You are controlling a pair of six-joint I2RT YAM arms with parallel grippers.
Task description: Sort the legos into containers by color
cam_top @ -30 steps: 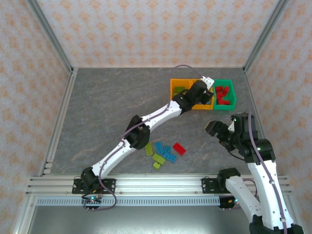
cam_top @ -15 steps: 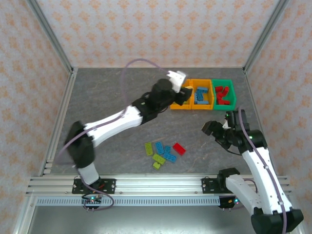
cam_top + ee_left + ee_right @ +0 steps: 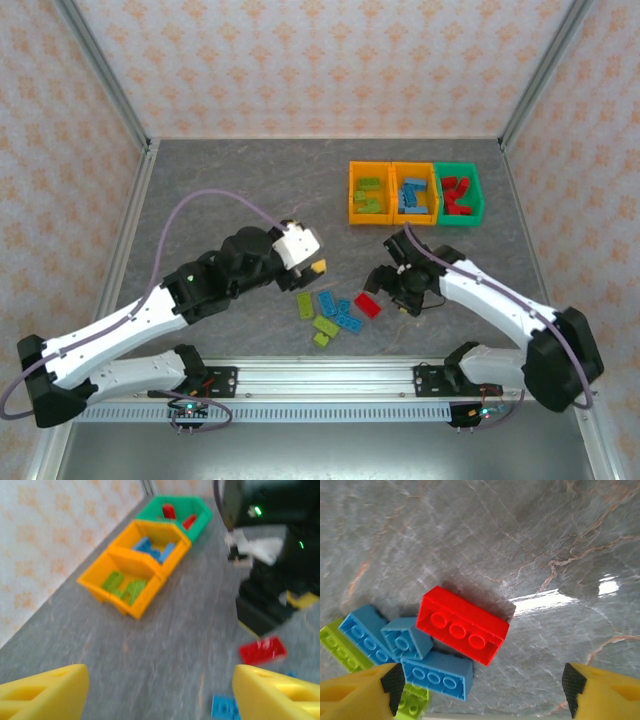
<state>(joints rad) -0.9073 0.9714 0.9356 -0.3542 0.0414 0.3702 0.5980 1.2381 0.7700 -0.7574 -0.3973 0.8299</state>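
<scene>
Three containers stand in a row at the back right. The left orange bin (image 3: 352,192) holds lime legos, the middle orange bin (image 3: 414,219) blue ones, and the green bin (image 3: 480,196) red ones. Several loose legos lie near the front. Among them are a red brick (image 3: 367,305) (image 3: 462,625), blue bricks (image 3: 347,316) (image 3: 437,676) and lime bricks (image 3: 305,305). My left gripper (image 3: 311,262) (image 3: 160,695) hovers open and empty high above the table, behind the pile's left end. Open too, my right gripper (image 3: 388,290) (image 3: 482,692) hangs low over the red brick's right side.
Aluminium frame rails (image 3: 300,375) run along the front edge, and patterned walls close in the other sides. The left half of the grey table (image 3: 220,190) is bare. In the left wrist view the right arm's dark body (image 3: 275,555) sits close beside the red brick (image 3: 262,650).
The left arm pulled back from the bins to the near side of the table and its jaws opened wider. The right arm swung left and down over the red brick.
</scene>
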